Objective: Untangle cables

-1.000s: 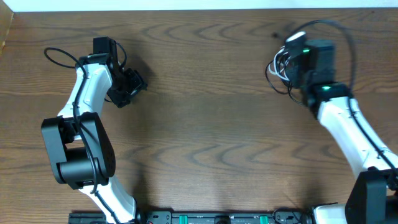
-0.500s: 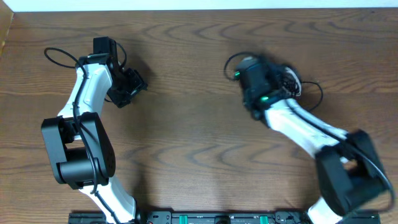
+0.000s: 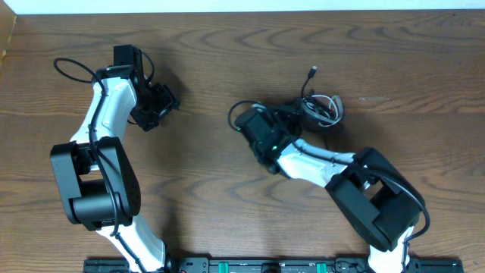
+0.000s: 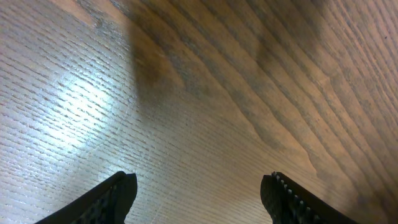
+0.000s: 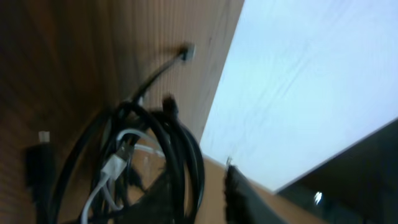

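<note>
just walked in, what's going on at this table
A two-arm robot is sorting out a tangle of cables. The right gripper is at the bundle of black and white cables near the middle of the wooden table, with one plug end trailing out. That gripper is open, but its wrist view is blurred, so I can't tell how far or whether it is moving. The left gripper is open over bare wood, holding nothing.

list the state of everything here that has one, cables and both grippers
cables: tangled in one bundle, black cords looped around a white one, one black plug end sticking out
left gripper: open, empty, over the bare table
right gripper: right at the bundle; open; wrist view is blurred, cannot tell how far or whether it is moving
</note>
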You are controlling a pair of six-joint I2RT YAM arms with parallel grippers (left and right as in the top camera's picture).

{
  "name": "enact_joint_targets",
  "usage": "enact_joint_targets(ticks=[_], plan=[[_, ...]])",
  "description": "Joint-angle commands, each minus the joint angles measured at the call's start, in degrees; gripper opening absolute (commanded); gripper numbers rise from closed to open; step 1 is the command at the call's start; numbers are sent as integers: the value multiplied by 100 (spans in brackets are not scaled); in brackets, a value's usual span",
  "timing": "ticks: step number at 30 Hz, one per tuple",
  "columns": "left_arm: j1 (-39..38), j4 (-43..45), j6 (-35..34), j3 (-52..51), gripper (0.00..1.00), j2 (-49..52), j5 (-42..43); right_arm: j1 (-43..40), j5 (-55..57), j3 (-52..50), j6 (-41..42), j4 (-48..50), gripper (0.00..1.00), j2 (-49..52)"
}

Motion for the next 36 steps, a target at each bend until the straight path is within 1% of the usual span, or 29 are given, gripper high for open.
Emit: enact_joint_targets(ticks=[1,2,5,7,11,14,15,17,19,21,23,26,27,30,33,35,36], plan=[[-2,-4,17,-11,69,63,-81,208,-337,37,166,11,38,-20],[-2,-4,17,-11,69,63,-81,234,-494,37,273,15,43,-20],[-2,-4,17,-11,69,63,-81,282,-820,39,621,173,50,-68],[-2,-4,17,-11,69,63,-81,328,-896,50,809,293,57,-186],[-2,-4,17,-11,69,63,-81,391,-1213,131,1200,315,64,-601],[-2,-2,17,-11,69,63,-81,321,-1893,144,1832,284,66,-1073],[-2,-2,17,-11,69,63,-81,251,-2293,144,2142,201,66,-1266],[-2,-4,17,-11,69,63,-81,63,-3185,144,2710,-35,62,-1593],[-2,-4,17,-11,69,63,-81,-249,-4183,144,3451,-251,52,-1864],[-2,-4,17,-11,69,63,-81,-634,-5045,144,3991,-417,40,-2006],[-2,-4,17,-11,69,63,-81,-1128,-5777,144,4483,-568,31,-2026],[-2,-4,17,-11,69,63,-81,-1733,-6446,144,5095,-743,29,-1919],[-2,-4,17,-11,69,63,-81,-2009,-6610,144,5506,-815,29,-1834],[-2,-7,17,-11,69,63,-81,-2481,-6607,144,6566,-994,29,-1722],[-2,-7,17,-11,69,63,-81,-2997,-6686,144,8144,-1244,30,-1718],[-2,-7,17,-11,69,63,-81,-3414,-7272,144,9130,-1416,30,-1714],[-2,-7,17,-11,69,63,-81,-3585,-7643,144,9381,-1499,30,-1709]])
